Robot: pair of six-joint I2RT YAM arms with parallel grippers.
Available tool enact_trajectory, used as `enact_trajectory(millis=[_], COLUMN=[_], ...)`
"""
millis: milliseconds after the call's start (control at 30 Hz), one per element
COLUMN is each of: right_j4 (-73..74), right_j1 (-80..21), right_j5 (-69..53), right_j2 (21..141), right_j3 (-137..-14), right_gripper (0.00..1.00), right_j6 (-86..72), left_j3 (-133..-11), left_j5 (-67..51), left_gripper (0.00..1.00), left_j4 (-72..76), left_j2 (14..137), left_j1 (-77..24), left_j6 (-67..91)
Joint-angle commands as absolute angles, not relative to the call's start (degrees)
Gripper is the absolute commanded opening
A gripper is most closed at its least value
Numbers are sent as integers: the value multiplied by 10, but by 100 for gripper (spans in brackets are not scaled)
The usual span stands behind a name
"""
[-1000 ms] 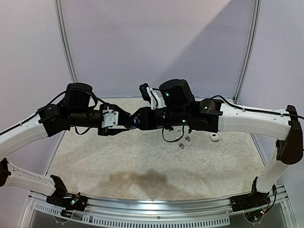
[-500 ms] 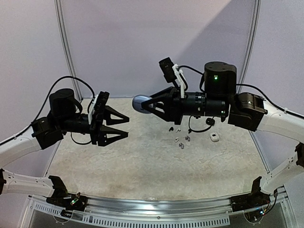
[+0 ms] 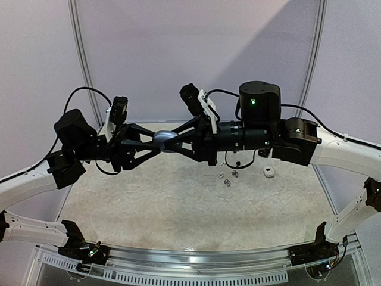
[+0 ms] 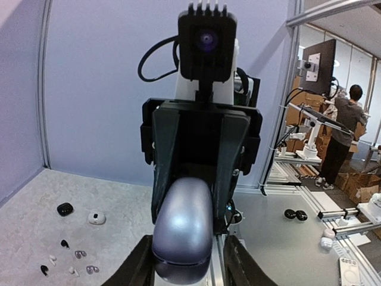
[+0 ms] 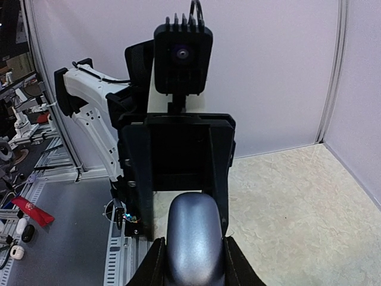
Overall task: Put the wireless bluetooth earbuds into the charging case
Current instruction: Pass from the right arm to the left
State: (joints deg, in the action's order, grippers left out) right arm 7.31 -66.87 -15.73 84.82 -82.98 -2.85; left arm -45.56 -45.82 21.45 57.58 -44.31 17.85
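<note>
**Silver-blue charging case [image 3: 166, 140] pinched mid-air between two grippers**

Held well above the pale table [image 3: 178, 208], met from opposite ends. At the right gripper [image 3: 177, 143], jaws narrow, fingers [image 5: 153, 265] pressed against both flanks of the case. At the left gripper [image 3: 158, 142], jaws narrow too, set round the other end; one finger [image 4: 140, 265] touching, a slim gap beside the other, so a firm hold impossible to tell. Loose on the table below the right arm, the wireless bluetooth earbuds [image 3: 229, 177]: tiny black, white and silvery pieces scattered near each other, well apart from the lifted case. Near them a small white case [image 3: 269, 172] and, in the left wrist view, a black case [image 4: 65, 208].
</note>
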Motion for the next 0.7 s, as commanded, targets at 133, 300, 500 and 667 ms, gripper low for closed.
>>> enact_trajectory(millis=[133,300,500,667], right_j4=[55,40,35,29], right_j1=[-675,-674,-675,-674], right_j5=[-158,-158,-156,-158], right_j2=[859,856,851,854], right_j3=[-847,-846,-845,-842], right_gripper=[0,0,0,0], right_j6=[-20,-18,-13,-15], left_j3=[-450,-447,-447,-449], left_j5=[-469,-468,-468,-461], left_gripper=[29,45,43,29], left_j4=[237,233,231,224], left_j2=[580,581,583,584], left_j1=[-454,-454,-454,-455], left_j6=[185,184,182,175])
